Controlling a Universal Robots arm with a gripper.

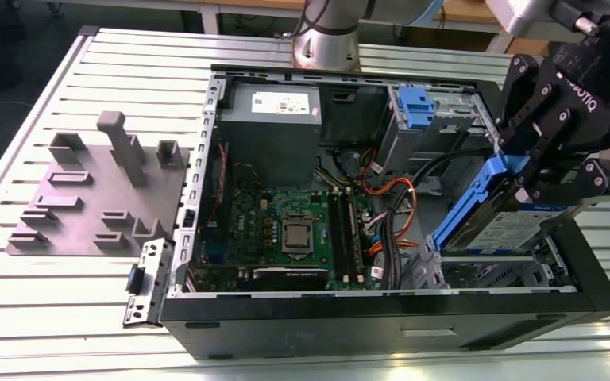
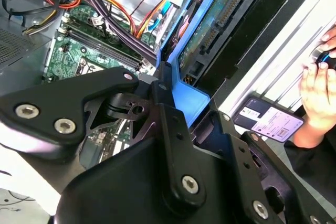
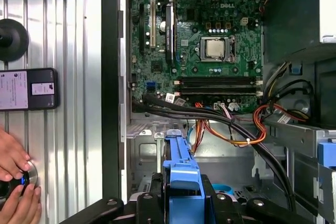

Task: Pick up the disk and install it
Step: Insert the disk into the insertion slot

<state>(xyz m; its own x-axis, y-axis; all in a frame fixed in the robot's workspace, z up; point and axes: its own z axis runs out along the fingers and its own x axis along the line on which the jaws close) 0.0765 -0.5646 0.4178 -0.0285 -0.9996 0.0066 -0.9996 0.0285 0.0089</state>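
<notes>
A table (image 1: 61,270) of ribbed, pale metal slats is seen in the exterior view. Directly on it an open computer case (image 1: 390,317) is laid on its side, its black frame resting on the slats. Beside the case, toward the exterior view's left, a grey fixture plate (image 1: 83,206) with upright blocks and one taller post is set flat on the slats, just apart from the case wall. In the first wrist view, a small black device with a white label (image 3: 27,89) is laid on the slats beside the case's black edge, and a black round knob (image 3: 11,39) is seen near it.
</notes>
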